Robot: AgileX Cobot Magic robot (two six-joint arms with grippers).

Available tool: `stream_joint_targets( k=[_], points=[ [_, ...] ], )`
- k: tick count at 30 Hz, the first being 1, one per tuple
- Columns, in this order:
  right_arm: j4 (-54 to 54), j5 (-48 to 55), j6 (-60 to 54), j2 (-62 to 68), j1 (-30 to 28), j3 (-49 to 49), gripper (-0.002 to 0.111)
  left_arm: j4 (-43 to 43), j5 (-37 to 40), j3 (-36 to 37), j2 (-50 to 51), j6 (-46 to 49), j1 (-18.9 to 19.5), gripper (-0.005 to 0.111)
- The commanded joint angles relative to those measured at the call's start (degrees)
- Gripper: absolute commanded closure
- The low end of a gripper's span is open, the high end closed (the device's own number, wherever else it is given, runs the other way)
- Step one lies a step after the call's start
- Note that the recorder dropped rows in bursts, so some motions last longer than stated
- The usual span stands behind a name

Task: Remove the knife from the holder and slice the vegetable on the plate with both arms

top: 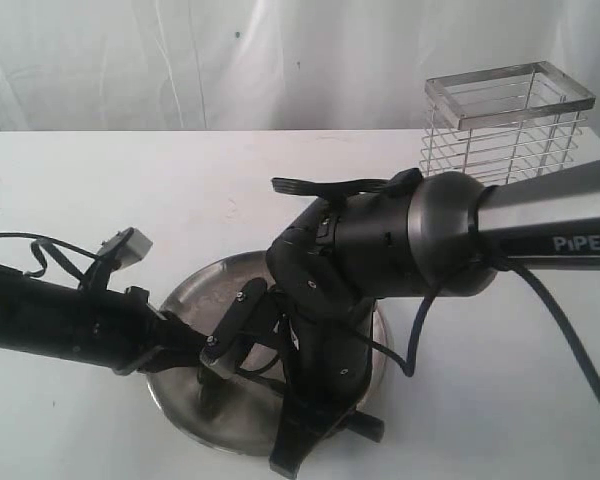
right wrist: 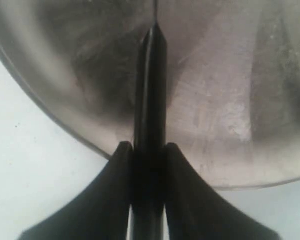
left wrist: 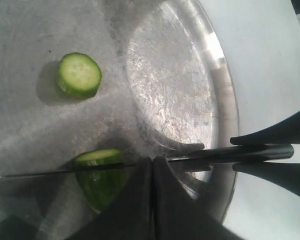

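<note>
In the left wrist view the green vegetable (left wrist: 101,182) lies on the steel plate (left wrist: 180,90), its pale cut face up. A round cut slice (left wrist: 79,75) lies apart from it. The knife (left wrist: 50,173) has its thin dark blade across the vegetable's cut end. My right gripper (right wrist: 149,150) is shut on the knife's black handle (right wrist: 150,100) at the plate's rim (right wrist: 230,100). My left gripper (left wrist: 152,162) is shut, fingers pressed together beside the vegetable and covering part of it. From outside, both grippers (top: 220,350) (top: 325,440) hang over the plate (top: 195,285) and hide the vegetable and most of the knife.
The wire holder (top: 507,120) stands at the back right of the white table (top: 130,190). The right arm's bulky body (top: 400,240) crosses above the plate. A cable (top: 570,350) trails over the table at right.
</note>
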Motion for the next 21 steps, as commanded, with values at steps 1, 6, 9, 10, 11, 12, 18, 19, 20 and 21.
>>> stream_joint_targets(
  k=[1,6,9,10,11,12,18,19,20,21],
  points=[
    [0.04,-0.35,-0.61,-0.02,0.04,-0.13,0.108,-2.45,-2.14,-0.17,0.06,1.6,-2.18,0.107],
    [0.04,-0.35,-0.61,-0.02,0.04,-0.13,0.108,-3.89,-1.6,-0.17,0.06,2.38,-2.18,0.107],
    [0.04,-0.35,-0.61,-0.02,0.04,-0.13,0.108,-4.04,-1.71,-0.17,0.14,2.68,-2.9,0.107],
    [0.04,-0.35,-0.61,-0.02,0.04,-0.13,0.108,-4.59,-1.83,-0.17,0.3,3.17,-3.21,0.107],
    [0.04,-0.35,-0.61,-0.02,0.04,-0.13,0.108,-5.01,-2.13,-0.17,0.35,3.26,-3.63,0.107],
    [0.04,-0.35,-0.61,-0.02,0.04,-0.13,0.108,-5.57,-2.25,-0.17,0.46,3.64,-3.83,0.107],
    [0.04,-0.14,-0.61,-0.02,0.04,-0.13,0.108,-7.3,-2.23,-0.17,0.45,5.07,-4.22,0.107],
    [0.04,-0.14,-0.61,-0.02,0.04,-0.13,0.108,-7.3,-2.23,-0.17,0.45,5.07,-4.22,0.107],
    [0.04,-0.14,-0.61,-0.02,0.04,-0.13,0.108,-7.3,-2.11,-0.17,0.6,5.19,-4.22,0.107],
    [0.04,-0.14,-0.61,-0.02,0.04,-0.13,0.108,-7.3,-1.88,-0.17,0.59,5.57,-4.22,0.107]
  ],
)
